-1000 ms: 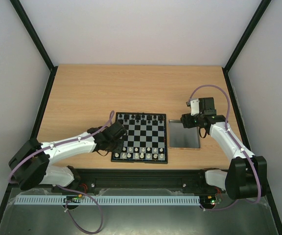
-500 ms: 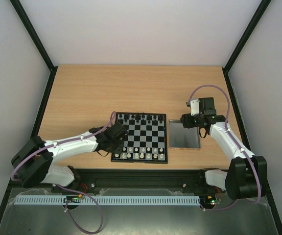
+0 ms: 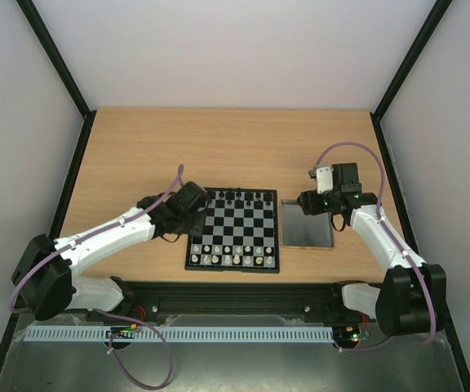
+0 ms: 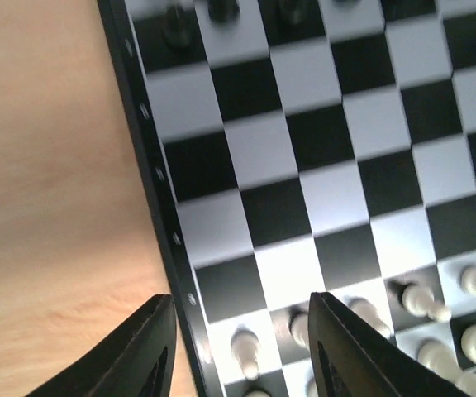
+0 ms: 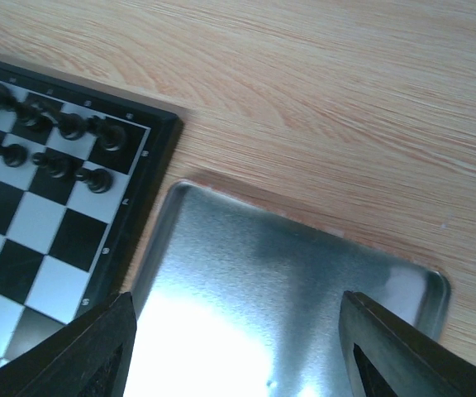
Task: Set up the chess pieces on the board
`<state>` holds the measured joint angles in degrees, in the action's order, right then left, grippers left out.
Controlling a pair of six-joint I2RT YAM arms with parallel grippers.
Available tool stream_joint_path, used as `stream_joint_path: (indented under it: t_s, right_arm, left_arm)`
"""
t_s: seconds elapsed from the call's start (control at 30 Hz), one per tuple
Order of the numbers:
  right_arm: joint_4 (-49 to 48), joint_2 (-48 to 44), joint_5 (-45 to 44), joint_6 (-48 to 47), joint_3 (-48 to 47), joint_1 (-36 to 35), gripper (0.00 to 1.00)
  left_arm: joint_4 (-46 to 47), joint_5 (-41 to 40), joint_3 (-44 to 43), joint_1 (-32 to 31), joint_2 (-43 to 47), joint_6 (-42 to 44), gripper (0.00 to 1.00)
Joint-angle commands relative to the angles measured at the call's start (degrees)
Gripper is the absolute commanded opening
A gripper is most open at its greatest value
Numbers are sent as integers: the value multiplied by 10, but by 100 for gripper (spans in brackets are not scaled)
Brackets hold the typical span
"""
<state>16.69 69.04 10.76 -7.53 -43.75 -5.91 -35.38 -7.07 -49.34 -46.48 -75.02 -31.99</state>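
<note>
Left arm has swung away from the near-left corner of the board (image 3: 235, 231) toward the far-left corner; its wrist now sits beside the board's left edge, level with the far rows. Right arm has shifted slightly left, otherwise unchanged.

Left gripper (image 4: 240, 302): jaws spread to a medium gap, nothing held. Wrist view shows it above the board's left border, one finger over the table (image 3: 137, 155), the other over the squares. Seen between the fingers: a board square and, nearer the camera, a white pawn standing on the board, not gripped.

Right gripper (image 5: 236, 298): jaws wide apart, nothing held. It hovers above the tray (image 5: 246, 248), which lies just right of the board, its long side along the board's right edge. Tray and board do not touch.

White pieces (image 3: 233, 255): standing on the two near rows of the board. Top view too small to identify individual figures or confirm each square.

Black pieces (image 3: 233, 196): lined up on the far rows; right wrist view shows two rows at the far-right corner.

Middle rows of the board carry no figures.
</note>
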Motion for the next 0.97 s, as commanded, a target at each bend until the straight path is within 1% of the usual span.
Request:
stream_joint_path:
  t_s: [0.0,0.13,0.27,0.33,0.37,0.4,0.43,0.47,0.5,0.57,0.67,0.77,0.93]
  right_arm:
    - [36,-42,55,-10,-27,2,70]
    - [50,-66,65,-10,-64,2,71]
    - [67,-72,69,25,-116,2,83]
    - [74,-69,64,47,-145,2,93]
    - [76,-67,53,74,-160,2,100]
    - [78,-65,46,88,-176,2,99]
    - [81,-62,46,97,-190,2,99]
    - [80,-61,39,117,-202,2,99]
    - [72,-63,18,140,-212,2,99]
    - [59,-69,-3,177,-216,2,99]
    - [26,-89,-29,207,-188,3,99]
    - [6,-111,-26,207,-165,2,99]
    - [-17,-137,-10,203,-128,2,99]
  left_arm:
    - [-19,-19,-52,56,11,82,50]
    - [-14,-32,-110,104,6,141,58]
    - [-5,-59,-172,122,2,181,68]
    - [8,-77,-198,125,3,195,73]
    - [15,-88,-208,125,6,200,76]
    - [24,-101,-214,125,10,203,79]
    - [37,-111,-216,125,17,206,83]
    - [54,-114,-212,125,28,212,96]
    - [72,-117,-203,125,40,216,99]
    - [112,-126,-174,125,68,219,99]
    - [167,-140,-121,125,108,228,99]
    - [202,-159,-73,125,137,229,99]
    - [232,-166,-28,126,154,228,99]
